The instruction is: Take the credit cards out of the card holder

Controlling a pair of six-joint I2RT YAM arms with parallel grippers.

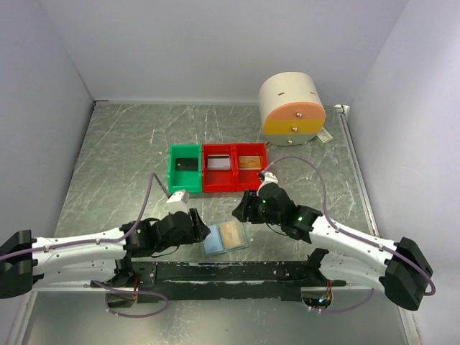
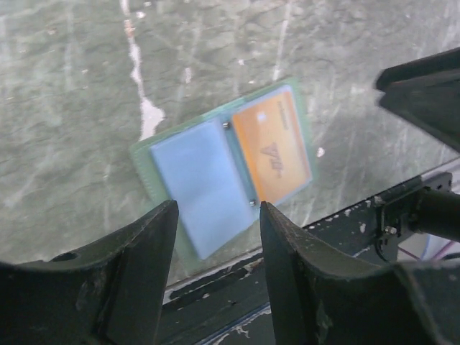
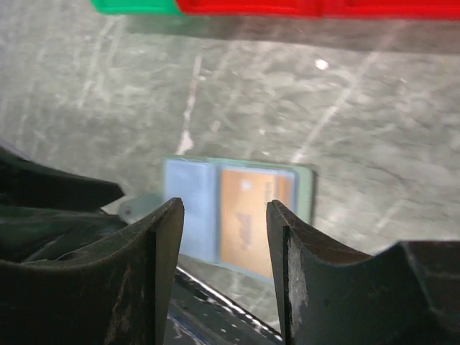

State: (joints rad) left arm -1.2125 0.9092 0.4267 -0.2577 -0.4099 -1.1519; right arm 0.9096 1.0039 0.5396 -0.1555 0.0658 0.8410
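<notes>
Pale blue plastic, the card holder [image 1: 215, 243] lies open flat near the table's [image 1: 115, 158] front edge, an orange credit card [image 1: 231, 233] in its right pocket. The left gripper [image 2: 215, 215] and right gripper [image 3: 224, 212] hover close by, fingers apart, holding nothing. Beyond sit a green bin [image 1: 173, 172] and red bins [image 1: 219, 189].

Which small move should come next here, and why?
Probably lower the open left claw onto the holder, on its empty blue pocket, to pin it: an orange card sits in the other pocket, and the right claw, also open, could then pull it out.
</notes>
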